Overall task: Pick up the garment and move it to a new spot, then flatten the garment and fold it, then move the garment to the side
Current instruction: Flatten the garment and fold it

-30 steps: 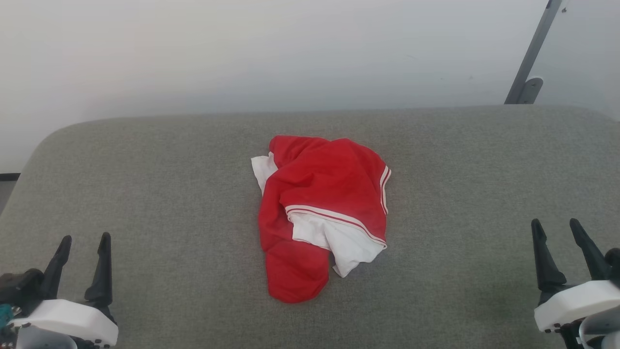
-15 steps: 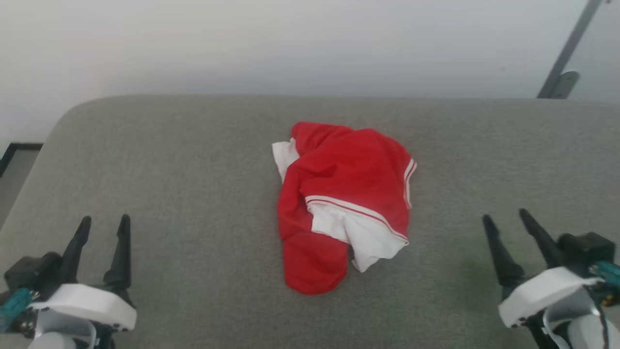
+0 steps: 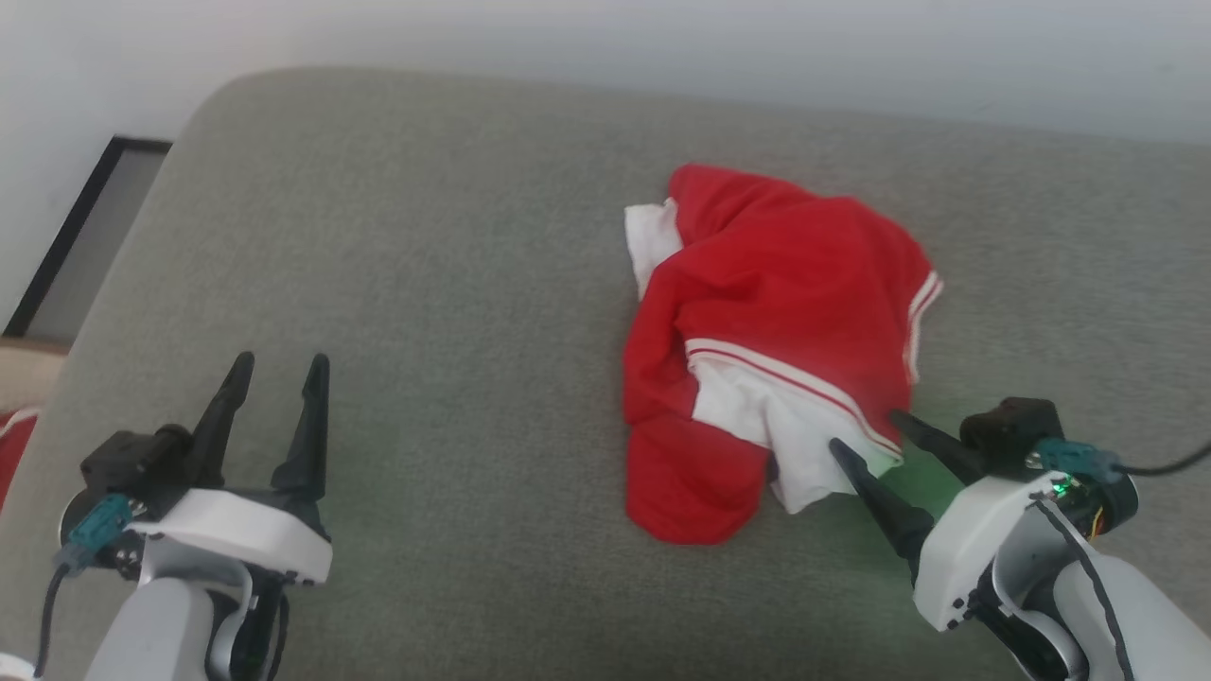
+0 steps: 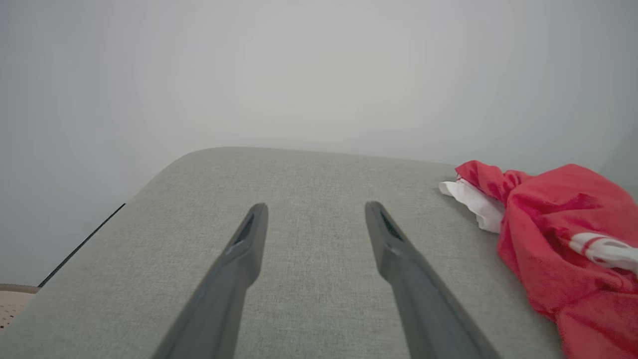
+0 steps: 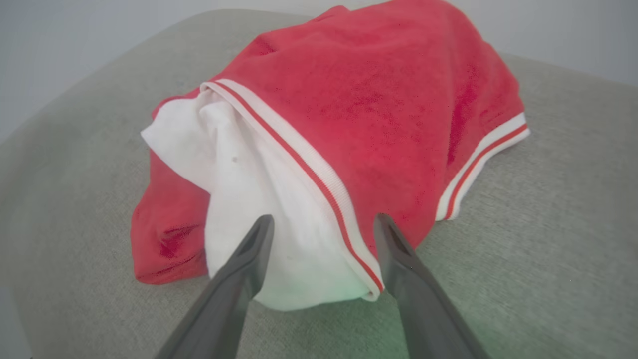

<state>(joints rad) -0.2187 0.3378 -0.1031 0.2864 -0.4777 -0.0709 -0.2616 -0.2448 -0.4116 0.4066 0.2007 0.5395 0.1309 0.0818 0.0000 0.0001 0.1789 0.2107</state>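
Note:
The garment [image 3: 776,312] lies crumpled on the grey cushioned surface [image 3: 454,312], bright red with white fabric and red-white stripe trim showing. My right gripper [image 3: 866,430] is open at its near right edge, fingertips on either side of the white part and the striped hem [image 5: 319,234]. Whether the fingers touch the cloth I cannot tell. My left gripper [image 3: 279,364] stands open over bare surface at the lower left, well apart from the garment [image 4: 558,239], with nothing between its fingers [image 4: 314,207].
The grey surface's rounded far left corner [image 3: 218,95] and left edge drop to a floor with a dark strip [image 3: 66,236]. A pale wall [image 3: 662,38] runs behind the far edge. A black cable [image 3: 1164,463] trails from my right wrist.
The head camera has swung, shifting the whole picture right and up. My right gripper has come up to the garment's near edge, where before it stood well off to the right. The garment lies unchanged.

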